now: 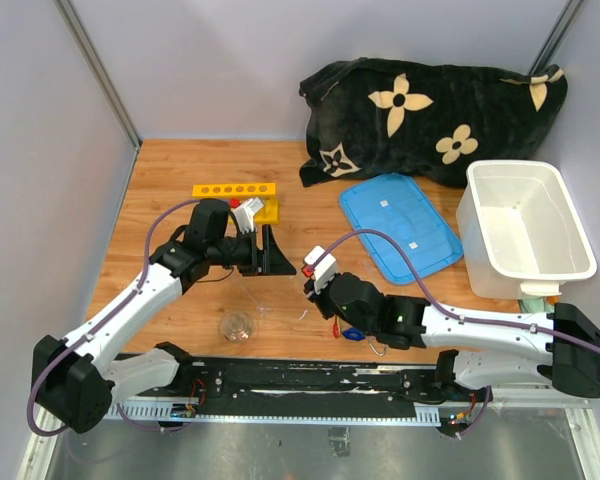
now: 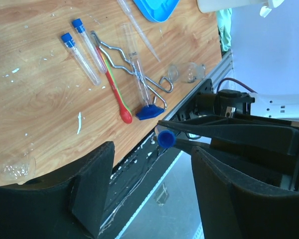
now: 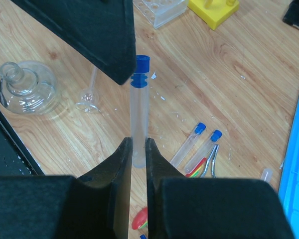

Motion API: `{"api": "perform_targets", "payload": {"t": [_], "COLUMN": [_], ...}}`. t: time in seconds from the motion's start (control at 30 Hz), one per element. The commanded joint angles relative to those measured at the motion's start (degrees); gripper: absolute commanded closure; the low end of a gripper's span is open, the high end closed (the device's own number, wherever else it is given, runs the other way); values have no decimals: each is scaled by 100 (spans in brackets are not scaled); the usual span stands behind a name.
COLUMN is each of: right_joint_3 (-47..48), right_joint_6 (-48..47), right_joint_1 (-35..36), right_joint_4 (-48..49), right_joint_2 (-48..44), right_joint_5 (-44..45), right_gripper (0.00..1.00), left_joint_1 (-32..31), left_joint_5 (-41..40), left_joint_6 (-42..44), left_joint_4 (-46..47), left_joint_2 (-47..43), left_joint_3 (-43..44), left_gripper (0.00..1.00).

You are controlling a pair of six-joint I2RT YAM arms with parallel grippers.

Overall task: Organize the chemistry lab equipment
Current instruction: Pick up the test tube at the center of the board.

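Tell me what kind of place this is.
Probably a robot test cell: plain panels enclose a wooden table, two arms are bolted at its edge, and blue-capped test tubes lie loose.

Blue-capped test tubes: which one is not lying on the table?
The tube clamped in the right gripper, held clear of the wood. The other two tubes lie flat, side by side, on the table.

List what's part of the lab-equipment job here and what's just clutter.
Job: held blue-capped test tube, two capped test tubes on the table, metal tongs, red-handled spatula, yellow tube rack, glass flask.
Lying about: white tub, blue lid, black flowered cloth.
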Motion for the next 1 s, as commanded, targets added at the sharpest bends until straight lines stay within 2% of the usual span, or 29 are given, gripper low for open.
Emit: {"api": "perform_targets", "payload": {"t": [0.0,0.47,0.77,0.97], "right_joint_3": [235,315,364,417], "right_joint_6": [-85,-54,-56,-58], "right_joint_1": [112,155,160,156], "right_joint_4": [145,138,138,146], "right_joint_2": [-16,161,238,316], "right_joint_5": [149,60,82,73], "right_gripper": [99,99,99,99], "left_joint_1": [26,21,26,23], "left_joint_5": [209,90,219,245], "left_joint_6": [19,128,158,163], "left_joint_4": [257,168,189,201], "left_joint_2": [187,366,435,430], "left_joint_3": [174,377,357,315], "left_gripper": [34,38,55,56]}}
